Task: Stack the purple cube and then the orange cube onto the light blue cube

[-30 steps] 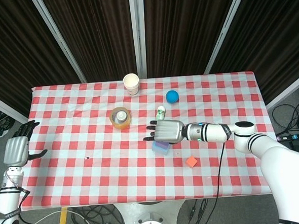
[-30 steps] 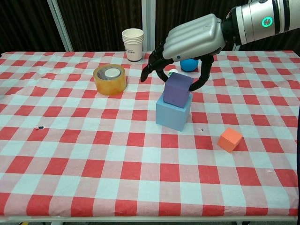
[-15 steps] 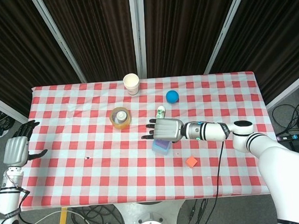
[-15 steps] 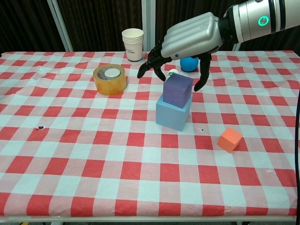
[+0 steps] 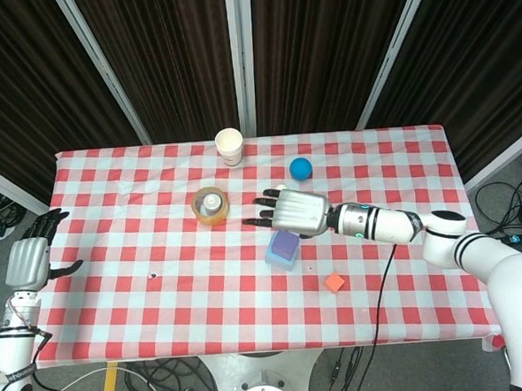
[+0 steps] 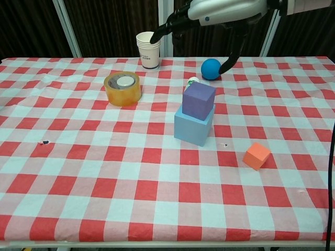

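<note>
A worktop (image 6: 78, 183) covered in a red-and-white checked cloth, slightly wrinkled, fills both views. Near its middle a matte purple cube (image 6: 199, 100) sits on top of a larger light blue cube (image 6: 193, 125), turned a little out of line with it yet fully supported, so the first stacking step looks done. The small orange cube (image 6: 256, 156) lies alone on the cloth to the right and nearer the front edge, apart from the stack; it appears to be the next piece to go up.

The right hand (image 5: 289, 212), silver-backed with dark fingers (image 6: 157, 35), hangs above and behind the stack, touching nothing. Its fingers are spread and released, holding nothing, which suggests it has let the purple cube go. The left hand (image 5: 27, 261) is beyond the worktop's left edge, off the cloth, fingers loosely apart and empty, apparently idle.

Toward the far side stand a stack of paper cups (image 6: 148, 49), a glossy blue ball (image 6: 211, 68), and a translucent amber roll of tape (image 6: 122, 87). A small white bottle with a white cap (image 5: 282, 190) stands just behind the stack.
</note>
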Motion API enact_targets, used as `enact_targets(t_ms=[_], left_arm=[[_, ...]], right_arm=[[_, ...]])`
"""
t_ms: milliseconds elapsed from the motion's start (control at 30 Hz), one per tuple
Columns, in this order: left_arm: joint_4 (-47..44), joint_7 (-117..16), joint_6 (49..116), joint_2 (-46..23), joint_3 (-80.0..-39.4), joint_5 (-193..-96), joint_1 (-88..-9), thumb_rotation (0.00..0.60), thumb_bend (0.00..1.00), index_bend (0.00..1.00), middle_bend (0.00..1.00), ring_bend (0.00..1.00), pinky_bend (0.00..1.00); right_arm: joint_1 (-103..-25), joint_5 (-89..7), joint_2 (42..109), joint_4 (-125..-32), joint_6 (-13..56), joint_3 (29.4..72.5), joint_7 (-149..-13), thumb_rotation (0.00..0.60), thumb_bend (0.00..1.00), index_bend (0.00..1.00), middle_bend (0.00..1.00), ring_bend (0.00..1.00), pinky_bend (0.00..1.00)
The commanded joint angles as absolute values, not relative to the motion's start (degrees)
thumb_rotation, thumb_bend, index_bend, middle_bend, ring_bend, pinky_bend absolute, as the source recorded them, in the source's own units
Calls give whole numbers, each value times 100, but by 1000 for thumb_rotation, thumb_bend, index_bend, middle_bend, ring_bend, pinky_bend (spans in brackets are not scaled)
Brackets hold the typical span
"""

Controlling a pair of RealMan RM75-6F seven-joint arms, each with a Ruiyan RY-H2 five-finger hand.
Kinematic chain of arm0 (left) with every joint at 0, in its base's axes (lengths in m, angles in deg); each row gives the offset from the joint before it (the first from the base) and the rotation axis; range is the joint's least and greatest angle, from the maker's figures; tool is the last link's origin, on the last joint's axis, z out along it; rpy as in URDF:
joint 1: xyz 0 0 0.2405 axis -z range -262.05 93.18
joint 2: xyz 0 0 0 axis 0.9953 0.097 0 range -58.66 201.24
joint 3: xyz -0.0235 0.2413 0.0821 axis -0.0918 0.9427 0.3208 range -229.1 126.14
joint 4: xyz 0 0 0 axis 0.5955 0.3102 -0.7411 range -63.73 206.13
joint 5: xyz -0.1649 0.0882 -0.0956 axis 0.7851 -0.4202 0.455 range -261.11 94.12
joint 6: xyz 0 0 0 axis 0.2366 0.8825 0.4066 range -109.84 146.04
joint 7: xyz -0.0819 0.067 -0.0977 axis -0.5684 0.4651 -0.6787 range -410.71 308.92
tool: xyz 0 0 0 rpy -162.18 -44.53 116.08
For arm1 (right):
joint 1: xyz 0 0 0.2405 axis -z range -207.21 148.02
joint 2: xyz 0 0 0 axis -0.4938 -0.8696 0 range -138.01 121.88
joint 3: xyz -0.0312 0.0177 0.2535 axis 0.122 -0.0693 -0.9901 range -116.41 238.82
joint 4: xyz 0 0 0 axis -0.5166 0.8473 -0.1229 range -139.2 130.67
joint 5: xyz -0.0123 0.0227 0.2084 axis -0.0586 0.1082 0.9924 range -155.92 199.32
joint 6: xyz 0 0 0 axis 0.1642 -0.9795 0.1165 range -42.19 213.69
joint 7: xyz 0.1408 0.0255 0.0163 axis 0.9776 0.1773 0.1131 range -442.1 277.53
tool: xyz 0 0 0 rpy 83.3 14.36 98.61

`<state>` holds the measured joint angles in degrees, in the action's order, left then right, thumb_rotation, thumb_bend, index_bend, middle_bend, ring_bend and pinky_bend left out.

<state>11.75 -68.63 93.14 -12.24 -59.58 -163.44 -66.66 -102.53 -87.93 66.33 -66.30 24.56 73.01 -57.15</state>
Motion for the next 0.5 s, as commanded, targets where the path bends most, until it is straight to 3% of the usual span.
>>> enact_targets(t_ms=[33, 267, 500], left_arm=[[1163, -6854, 9318, -1222, -5960, -16344, -6666, 600, 106, 229, 240, 163, 287], [1107, -6851, 9343, -1215, -5943, -16385, -6662, 600, 107, 229, 240, 163, 287], [1026, -6864, 9409, -1197, -5924, -16457, -6657, 600, 106, 229, 240, 163, 287]], right_arm=[[-9780, -8275, 5868, -7768, 2425, 7172, -6355, 600, 0, 71, 342, 112, 194], [-9178, -7518, 4936, -9384, 2989, 7302, -7238, 600, 0, 109, 370, 144, 197], [-8397, -6859, 4948, -10038, 3244, 7432, -8446, 600, 0, 138, 399, 215, 225]])
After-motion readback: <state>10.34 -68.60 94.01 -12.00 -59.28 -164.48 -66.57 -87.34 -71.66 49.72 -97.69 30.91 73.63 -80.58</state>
